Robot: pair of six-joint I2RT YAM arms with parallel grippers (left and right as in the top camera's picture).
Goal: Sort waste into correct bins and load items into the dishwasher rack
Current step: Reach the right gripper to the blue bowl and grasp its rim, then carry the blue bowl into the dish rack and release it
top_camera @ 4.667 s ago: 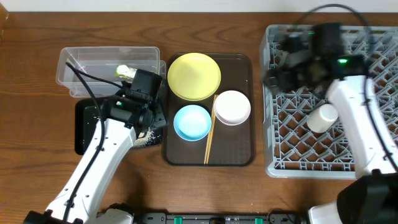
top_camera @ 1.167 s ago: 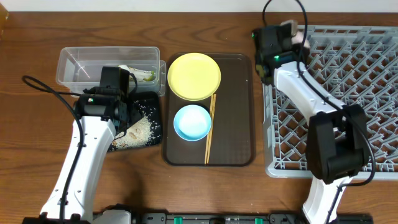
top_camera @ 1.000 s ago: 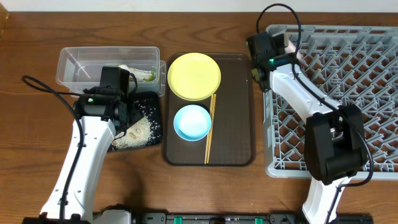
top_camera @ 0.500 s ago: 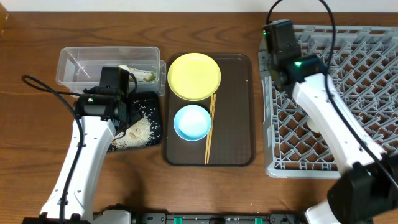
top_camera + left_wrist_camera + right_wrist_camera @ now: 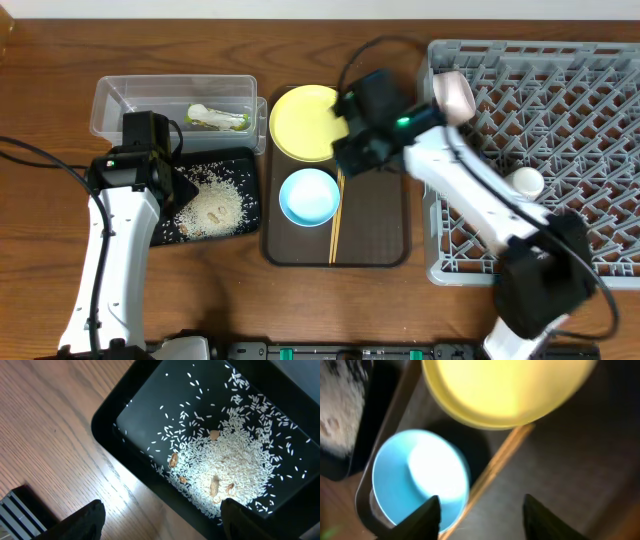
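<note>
The brown wooden table [image 5: 60,260] carried four things directly on its top. Under the left claw [image 5: 162,522] lay the shallow black tray [image 5: 252,170], its near corner beside bare wood grain just below the claw's fingers. Beyond that claw, towards the table's far edge, stood the clear tub [image 5: 120,105], its long side close against the tray; whether they touched could not be told. Beneath the right claw [image 5: 482,515] lay the dark brown serving tray [image 5: 375,225], just to the right of the black tray. To the right of that claw stood the grey dishwasher rack [image 5: 440,262], just beside the serving tray.
</note>
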